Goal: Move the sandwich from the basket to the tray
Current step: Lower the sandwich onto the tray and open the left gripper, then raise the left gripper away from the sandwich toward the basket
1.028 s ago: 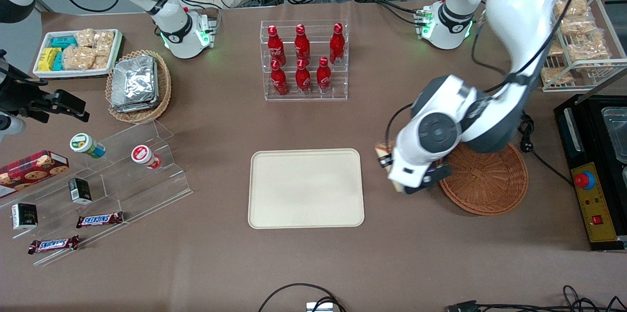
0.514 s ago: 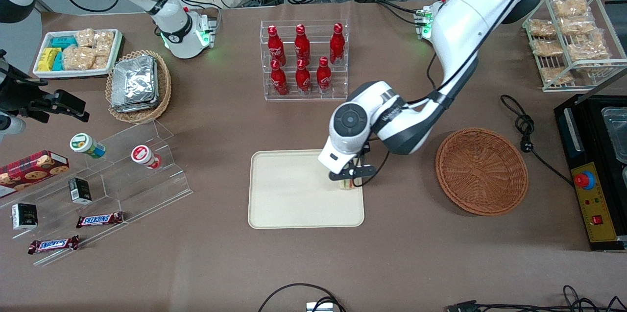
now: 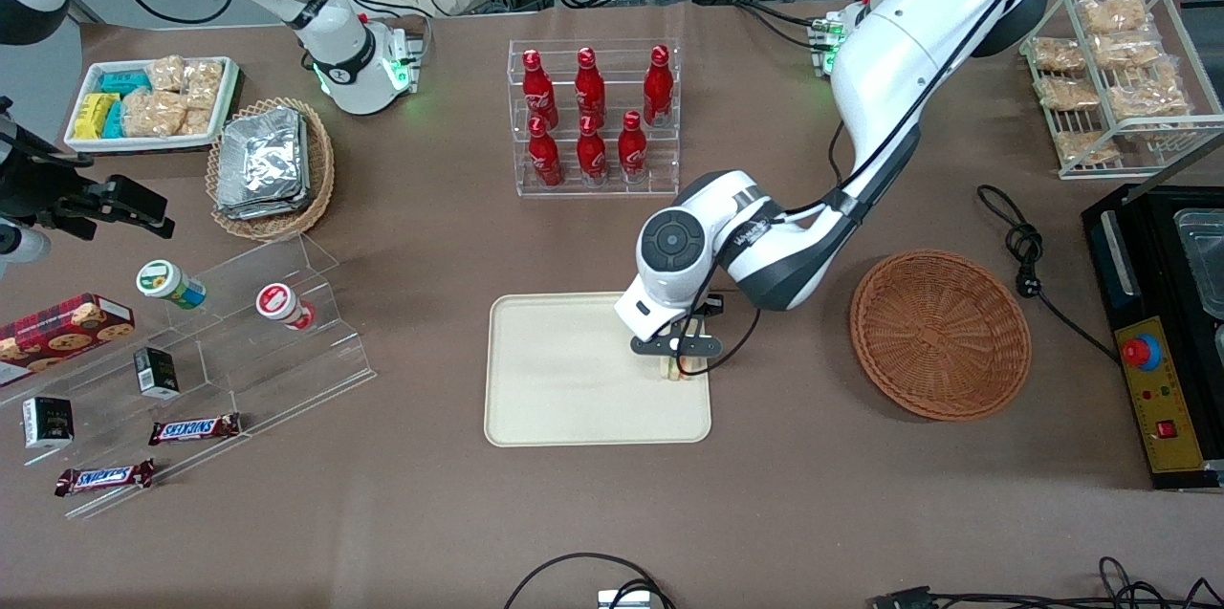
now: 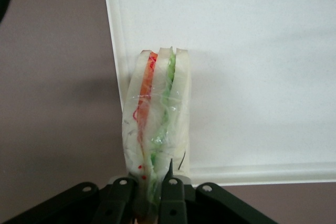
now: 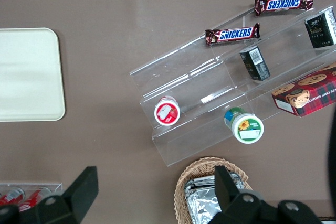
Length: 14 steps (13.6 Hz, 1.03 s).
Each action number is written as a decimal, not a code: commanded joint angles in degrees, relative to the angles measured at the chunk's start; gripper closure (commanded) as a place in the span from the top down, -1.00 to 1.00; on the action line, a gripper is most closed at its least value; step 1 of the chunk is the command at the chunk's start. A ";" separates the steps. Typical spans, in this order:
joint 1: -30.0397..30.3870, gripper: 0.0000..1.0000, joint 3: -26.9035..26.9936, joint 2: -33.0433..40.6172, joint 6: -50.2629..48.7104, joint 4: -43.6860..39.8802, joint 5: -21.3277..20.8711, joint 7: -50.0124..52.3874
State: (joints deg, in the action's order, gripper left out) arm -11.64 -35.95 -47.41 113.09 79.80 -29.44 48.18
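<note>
I have the left arm's pincer (image 3: 681,362) low over the flat cream-beige rectangular plastic tray (image 3: 564,380), at the tray edge nearest the round reddish-brown wicker basket (image 3: 942,334). The fingers (image 4: 173,195) are closed on the small triangular wedge sandwich in clear wrap (image 4: 156,124), pinching it across the bread faces at one end, so the orange-red and green filling layers run straight out from the grip. Squeezing flat bread sides gives parallel contact and keeps the layers from shearing. The wrist view shows the sandwich over the tray's corner zone, close to the raised rim (image 4: 252,174), with part of it seemingly still over the brown desk (image 3: 822,494). I judge that's marginal: released here, it could land on the rim and tip off. The basket sits empty, well apart toward the working arm's end, so the carry is essentially done. I can't tell whether the sandwich's lower edge touches the tray. My call: shift further inward, lower, then release.
</note>
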 commanded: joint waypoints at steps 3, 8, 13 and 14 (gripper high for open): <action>-0.40 -0.72 1.49 -2.25 6.00 -2.19 -0.44 -0.28; -0.31 1.00 1.93 -2.43 7.22 -2.37 -0.35 2.09; 1.36 1.00 1.76 2.57 0.23 -1.67 1.49 2.89; 1.53 1.00 1.76 4.06 -3.19 -1.32 1.49 2.71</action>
State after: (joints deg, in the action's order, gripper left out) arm -10.56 -34.02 -47.10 115.32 77.54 -28.93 50.73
